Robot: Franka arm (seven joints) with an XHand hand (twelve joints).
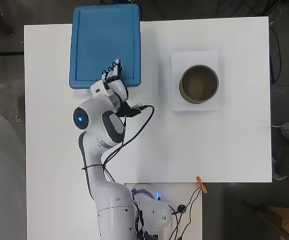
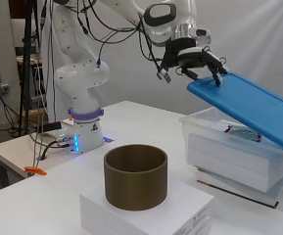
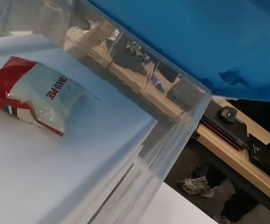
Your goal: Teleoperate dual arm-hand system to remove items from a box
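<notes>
Clear plastic box (image 2: 229,147) sits on the white bench (image 1: 209,145), its flat blue plastic lid (image 2: 248,105) tilted up at the edge nearest the arm. The black and white hand (image 2: 200,61) is at that raised lid edge, fingers (image 2: 214,71) curled over the rim, apparently hooked on it; whether the thumb bears underneath I cannot tell. Inside the box, a red and white foil snack packet (image 3: 34,95) lies on a white inner surface, visible in the wrist view. Risks, as judgement: the lid is held only at one edge, so it could slip off the fingers and drop back onto the box; lifted further, it may slide off the far side of the box onto the bench or beyond. Beside the box, well apart, stands a brown open cylinder (image 1: 198,84) on a white block (image 2: 151,213). Count: one box, one lid, one packet seen, one cylinder, one block, one hand.
</notes>
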